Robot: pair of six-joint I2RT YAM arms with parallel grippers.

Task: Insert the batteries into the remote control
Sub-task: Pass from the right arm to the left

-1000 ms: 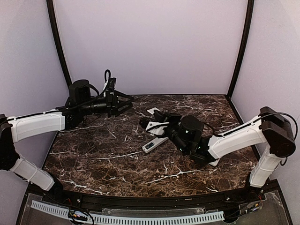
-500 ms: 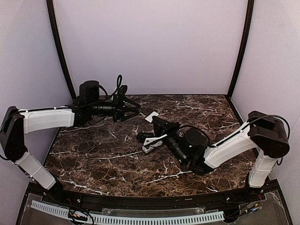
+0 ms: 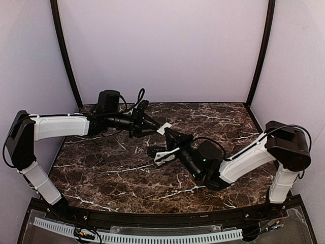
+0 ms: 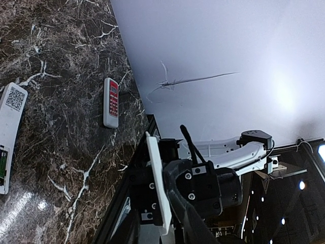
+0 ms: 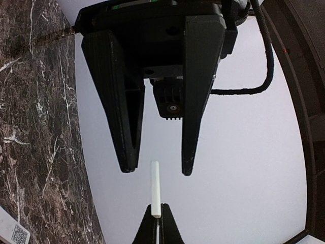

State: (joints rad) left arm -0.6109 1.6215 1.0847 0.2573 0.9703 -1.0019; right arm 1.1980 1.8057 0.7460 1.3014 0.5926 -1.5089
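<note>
Top view, from the left: the left pincer (image 5: 158, 169) stands open astride a thin white cover (image 5: 155, 188), which the right pincer (image 5: 157, 208) pinches. Remote control (image 3: 162, 156) lies on the table (image 3: 101, 168) nearby; probably light, stiff and slippery, so grip its long edges.

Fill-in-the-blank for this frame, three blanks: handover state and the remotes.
1. The right gripper is ____ on the white cover piece.
2. The left gripper has its fingers either side of that piece without touching it, so it is ____.
3. The remote control lies on the table; the shorter remote is white and ____.
Missing words: shut; open; red.
</note>
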